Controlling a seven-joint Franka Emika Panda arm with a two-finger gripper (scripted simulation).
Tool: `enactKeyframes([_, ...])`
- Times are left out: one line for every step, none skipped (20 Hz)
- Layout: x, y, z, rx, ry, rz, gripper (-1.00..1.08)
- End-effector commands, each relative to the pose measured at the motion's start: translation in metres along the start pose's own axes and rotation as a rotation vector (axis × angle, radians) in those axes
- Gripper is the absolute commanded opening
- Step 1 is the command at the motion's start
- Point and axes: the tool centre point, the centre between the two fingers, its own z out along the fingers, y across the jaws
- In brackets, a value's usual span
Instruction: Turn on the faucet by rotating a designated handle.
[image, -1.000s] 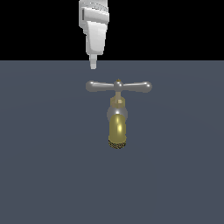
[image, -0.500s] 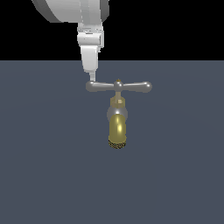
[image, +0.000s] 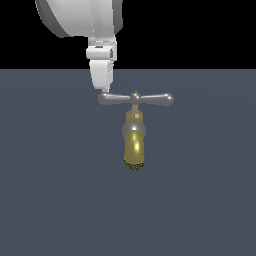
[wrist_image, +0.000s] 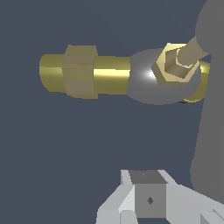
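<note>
The faucet (image: 134, 145) stands mid-scene in the exterior view, with a brass-gold spout, a grey rounded body and a brass stem. Its handle (image: 150, 99), a silver-grey crossbar with bulbous ends, lies level across the top. My gripper (image: 103, 90) hangs from above with its fingers together, the tip touching or just over the bar's end on the exterior view's left. The wrist view shows the faucet's grey body (wrist_image: 146, 83) with its brass hex nut, the handle (wrist_image: 210, 113) as a blurred grey bar, and my gripper (wrist_image: 148, 203) shut, holding nothing.
A flat dark blue-grey surface (image: 55, 190) spreads around the faucet. A brass pipe (wrist_image: 83, 72) with a hex collar extends from the grey body in the wrist view. My white arm (image: 80, 20) fills the top of the exterior view.
My gripper has come down from above to the handle's end on the exterior view's left. The crossbar stays level and has not visibly turned.
</note>
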Motion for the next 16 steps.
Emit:
enactKeyframes([0.0, -0.001, 0.0, 0.001, 0.001, 0.003, -1.0])
enactKeyframes([0.0, -0.001, 0.0, 0.001, 0.001, 0.003, -1.0])
enactKeyframes([0.0, 0.0, 0.0, 0.001, 0.001, 0.002, -1.0])
enactKeyframes([0.0, 0.002, 0.0, 0.001, 0.001, 0.002, -1.0])
enactKeyframes([-0.001, 0.005, 0.0, 0.001, 0.001, 0.002, -1.0])
enactKeyframes([-0.001, 0.008, 0.0, 0.001, 0.001, 0.002, -1.0])
enactKeyframes([-0.001, 0.01, 0.0, 0.001, 0.001, 0.002, -1.0])
enactKeyframes([-0.001, 0.013, 0.0, 0.001, 0.001, 0.002, -1.0])
enactKeyframes([-0.002, 0.016, 0.0, 0.001, 0.001, 0.002, -1.0])
enactKeyframes([-0.002, 0.018, 0.0, 0.001, 0.001, 0.002, -1.0])
enactKeyframes([-0.002, 0.021, 0.0, 0.001, 0.001, 0.002, -1.0])
enactKeyframes([-0.003, 0.024, 0.0, 0.001, 0.001, 0.002, -1.0])
enactKeyframes([-0.003, 0.027, 0.0, 0.001, 0.001, 0.002, -1.0])
enactKeyframes([-0.003, 0.029, 0.0, 0.001, 0.001, 0.002, -1.0])
enactKeyframes([-0.004, 0.032, 0.0, 0.001, 0.001, 0.002, -1.0])
enactKeyframes([-0.004, 0.035, 0.0, 0.001, 0.001, 0.002, -1.0])
